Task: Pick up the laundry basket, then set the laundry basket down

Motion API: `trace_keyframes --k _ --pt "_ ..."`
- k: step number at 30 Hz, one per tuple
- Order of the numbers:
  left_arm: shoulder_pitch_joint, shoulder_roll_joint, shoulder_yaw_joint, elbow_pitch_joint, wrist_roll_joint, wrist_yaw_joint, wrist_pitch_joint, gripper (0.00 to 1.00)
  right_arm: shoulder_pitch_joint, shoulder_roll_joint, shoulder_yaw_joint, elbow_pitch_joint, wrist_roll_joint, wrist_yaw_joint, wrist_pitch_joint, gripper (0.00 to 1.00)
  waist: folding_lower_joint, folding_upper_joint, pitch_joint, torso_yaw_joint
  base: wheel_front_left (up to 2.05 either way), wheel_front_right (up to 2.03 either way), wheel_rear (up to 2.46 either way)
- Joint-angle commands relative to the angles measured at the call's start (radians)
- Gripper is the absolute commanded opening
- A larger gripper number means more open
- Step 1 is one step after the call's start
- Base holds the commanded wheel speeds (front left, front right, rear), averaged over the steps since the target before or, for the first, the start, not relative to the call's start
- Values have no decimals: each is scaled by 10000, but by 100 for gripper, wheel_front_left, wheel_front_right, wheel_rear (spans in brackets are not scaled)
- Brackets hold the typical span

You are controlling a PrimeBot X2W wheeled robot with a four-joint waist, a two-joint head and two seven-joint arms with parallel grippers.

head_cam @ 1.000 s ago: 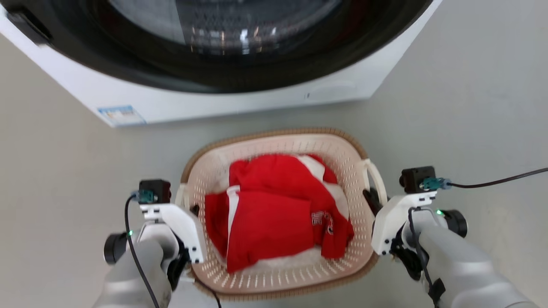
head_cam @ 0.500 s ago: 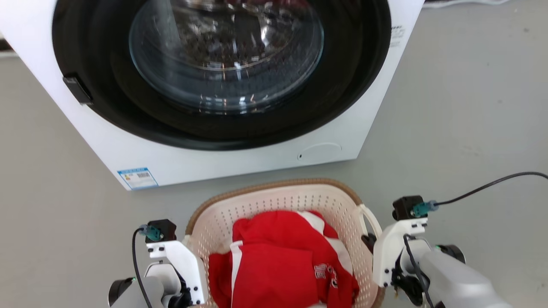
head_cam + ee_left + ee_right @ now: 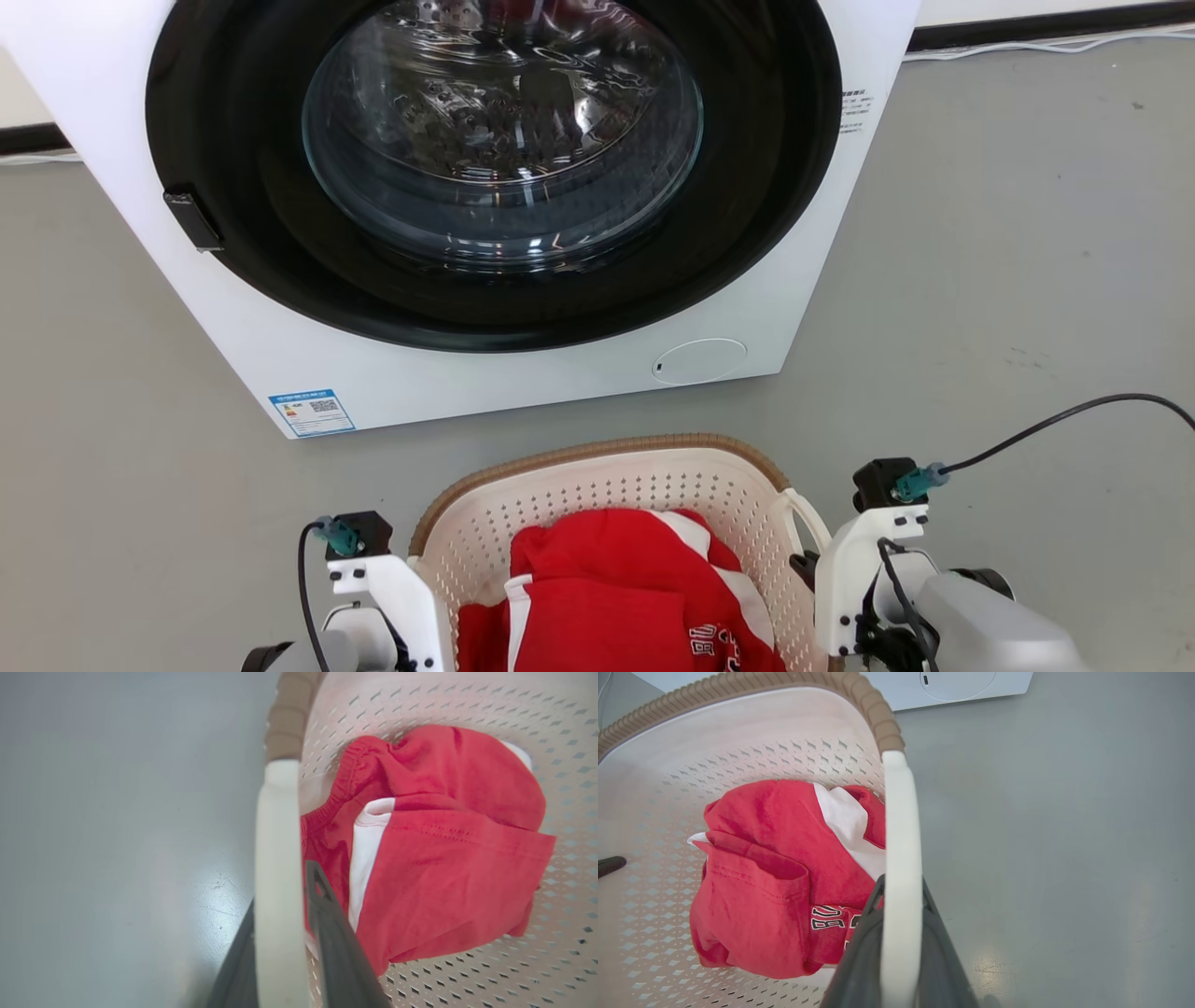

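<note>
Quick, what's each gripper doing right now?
Left gripper: closed on a handle of the laundry basket.
Right gripper: closed on the laundry basket's other handle.

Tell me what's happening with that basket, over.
Left gripper shut on left handle; right gripper shut on right handle. Laundry basket holds red clothes. Washer close ahead.
</note>
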Motion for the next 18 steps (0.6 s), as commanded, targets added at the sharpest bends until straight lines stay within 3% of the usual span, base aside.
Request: trace_keyframes --k 1,18 --pt "-16 189 89 -176 -98 -132 23 0 -78 -28 71 -191 110 77 -27 0 0 0 10 13 0 0 0" --pt "-163 238 -384 -84 -610 -132 -161 0 -218 -73 673 -236 653 77 -172 0 0 0 68 69 0 0 0"
